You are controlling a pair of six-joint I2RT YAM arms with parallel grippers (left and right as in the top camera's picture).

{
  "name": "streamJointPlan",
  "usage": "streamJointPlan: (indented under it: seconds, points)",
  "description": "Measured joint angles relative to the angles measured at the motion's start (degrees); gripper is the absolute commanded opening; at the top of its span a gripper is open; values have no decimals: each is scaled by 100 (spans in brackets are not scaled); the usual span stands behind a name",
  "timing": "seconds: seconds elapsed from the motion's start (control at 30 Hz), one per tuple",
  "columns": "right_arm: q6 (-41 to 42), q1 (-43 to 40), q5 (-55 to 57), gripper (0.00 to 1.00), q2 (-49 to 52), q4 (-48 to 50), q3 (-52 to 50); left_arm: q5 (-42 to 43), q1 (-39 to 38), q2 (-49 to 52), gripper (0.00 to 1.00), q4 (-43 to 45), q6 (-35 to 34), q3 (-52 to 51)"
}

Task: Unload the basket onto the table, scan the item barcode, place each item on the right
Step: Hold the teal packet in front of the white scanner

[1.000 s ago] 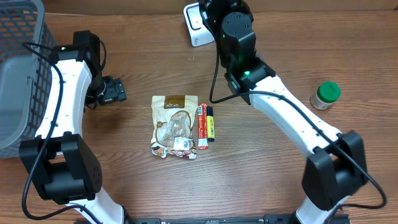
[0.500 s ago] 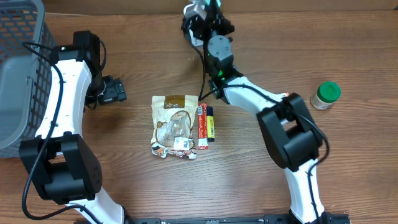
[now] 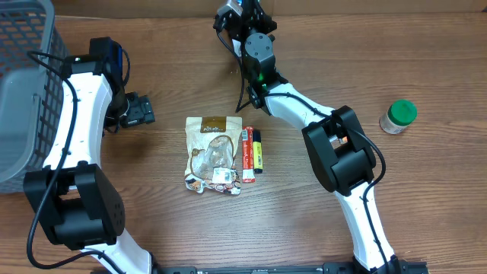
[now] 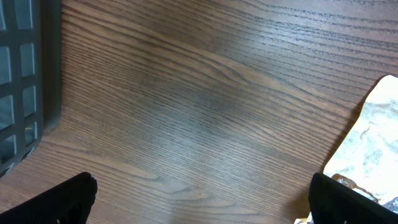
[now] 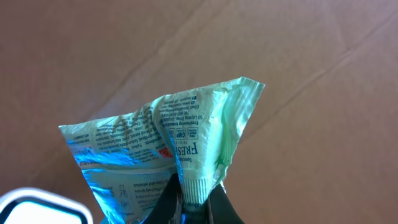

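Note:
My right gripper (image 5: 193, 198) is shut on the crimped seam of a green and blue printed packet (image 5: 186, 134), which stands up from the jaws against a brown background. A white scanner corner (image 5: 28, 208) shows at the lower left of the right wrist view. From overhead the right gripper (image 3: 237, 14) is at the far edge of the table, top centre, covering the scanner. No barcode is readable on the packet. The left gripper (image 4: 205, 202) hangs open over bare wood, its black fingertips (image 4: 69, 200) wide apart, and sits at the left (image 3: 137, 110).
A brown snack bag (image 3: 213, 152) lies mid-table with a red tube (image 3: 247, 154) and a yellow-black tube (image 3: 258, 151) beside it. A green-lidded jar (image 3: 398, 116) stands at the right. A grey wire basket (image 3: 23, 76) fills the far left.
The right arm has swung toward the far edge and stretched out, its wrist now over the white scanner. The left arm has not moved.

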Motion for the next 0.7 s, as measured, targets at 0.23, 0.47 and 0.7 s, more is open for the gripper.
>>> streamJointPlan:
  seconds: [0.23,0.47,0.7]
  points:
    - [-2,-52,15,4,258,-417,59,2,0,0,100,0,0,0]
    - [-101,-101,422,3,387,-122,94,2,0,0,100,0,0,0]
    - [254,-90,660,3,201,-341,109,2,0,0,100,0,0,0]
